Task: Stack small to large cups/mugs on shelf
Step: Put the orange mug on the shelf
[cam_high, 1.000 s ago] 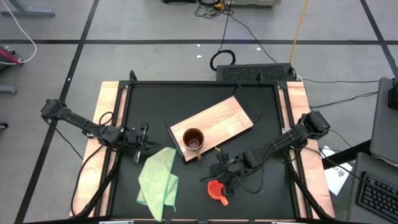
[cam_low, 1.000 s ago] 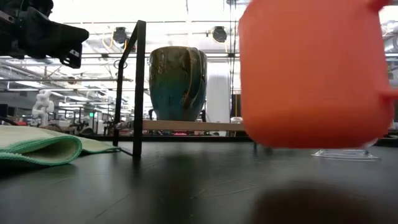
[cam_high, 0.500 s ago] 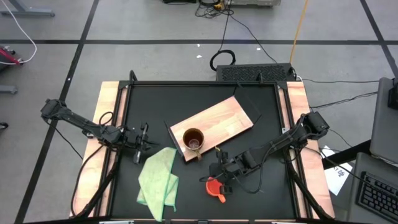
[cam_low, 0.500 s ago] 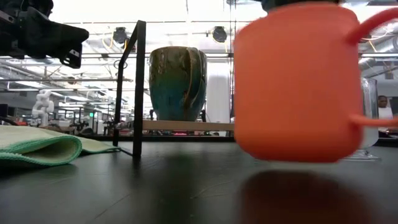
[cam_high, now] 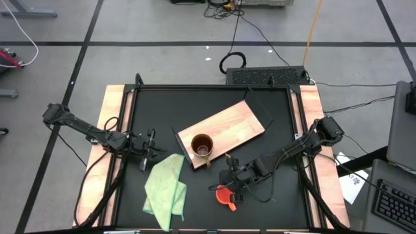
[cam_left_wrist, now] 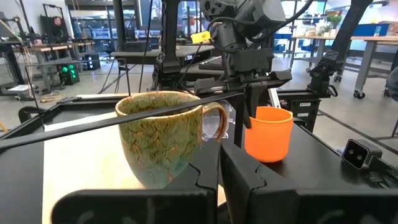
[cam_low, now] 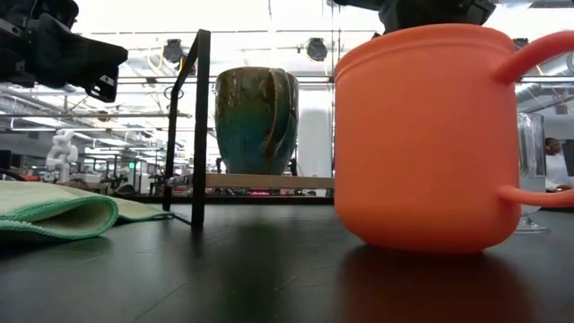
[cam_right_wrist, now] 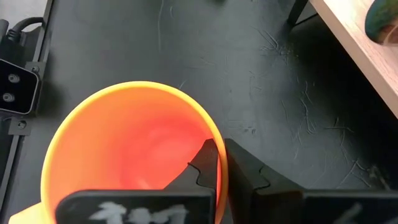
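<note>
"Where's the small orange-red plastic mug with the loop handle (cam_low: 421,139)?"

"Down on the black tabletop (cam_high: 273,117), near the front edge, right of the light green cloth (cam_high: 165,190). Its base sits flat on the surface in the low view, upright, mouth up. It's smooth, matte, with a rounded bottom and a thick rim, and the handle points away from the cloth."

"And the right hand (cam_right_wrist: 221,167)?"

"It's on that mug. The right wrist view shows the 2 dark fingers pinched over the rim, 1 inside the mug and 1 outside, so it's closed on the wall of the mug."

"The brown glazed ceramic mug (cam_high: 202,147)?"

"It stands upright on the flat light-wood shelf board with the dark edge (cam_high: 224,130), at the end nearest the cloth. Mottled brown at the top, running to teal lower down, ribbed sides, with a handle. The board lies at an angle across the middle of the tabletop, raised a little on black legs."

"The small clear glass cup (cam_low: 529,170)?"

"Only partly visible, just behind the orange mug in the low view, standing on the tabletop. From the left wrist view it shows between the 2 mugs."

"And the left hand (cam_high: 151,151)?"

"It hangs above the tabletop, left of the board and just beyond the cloth, well apart from the mugs. The fingers sit together with nothing between them."
</note>
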Controlling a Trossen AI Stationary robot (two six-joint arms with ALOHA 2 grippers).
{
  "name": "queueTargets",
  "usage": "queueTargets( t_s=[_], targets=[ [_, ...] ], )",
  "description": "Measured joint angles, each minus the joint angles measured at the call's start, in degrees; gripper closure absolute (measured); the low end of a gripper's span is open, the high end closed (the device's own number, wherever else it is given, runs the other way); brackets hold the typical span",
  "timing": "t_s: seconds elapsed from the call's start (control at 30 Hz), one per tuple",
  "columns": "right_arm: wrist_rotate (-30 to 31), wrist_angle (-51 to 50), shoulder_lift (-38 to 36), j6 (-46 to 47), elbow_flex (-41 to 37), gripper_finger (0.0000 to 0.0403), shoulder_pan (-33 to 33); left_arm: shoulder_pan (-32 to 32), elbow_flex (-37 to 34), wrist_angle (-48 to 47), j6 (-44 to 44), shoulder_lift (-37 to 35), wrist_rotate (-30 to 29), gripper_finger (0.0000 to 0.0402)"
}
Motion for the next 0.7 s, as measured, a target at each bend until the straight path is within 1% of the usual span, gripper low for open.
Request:
queueTargets(
  t_s=[0.17,0.47,0.7],
  targets=[
    [0.0,0.0,0.0,-0.2,0.0,0.0393,0.0,0.0,0.0,0.0,-0.1,0.0,0.0,0.0382],
    [-1.7,1.2,0.0,-0.1,0.0,0.0337,0.0,0.0,0.0,0.0,-0.1,0.0,0.0,0.0382],
    [-1.8,4.2,-1.2,-0.2,-0.1,0.0315,0.2,0.0,0.0,0.0,-0.1,0.0,0.0,0.0382]
  ],
)
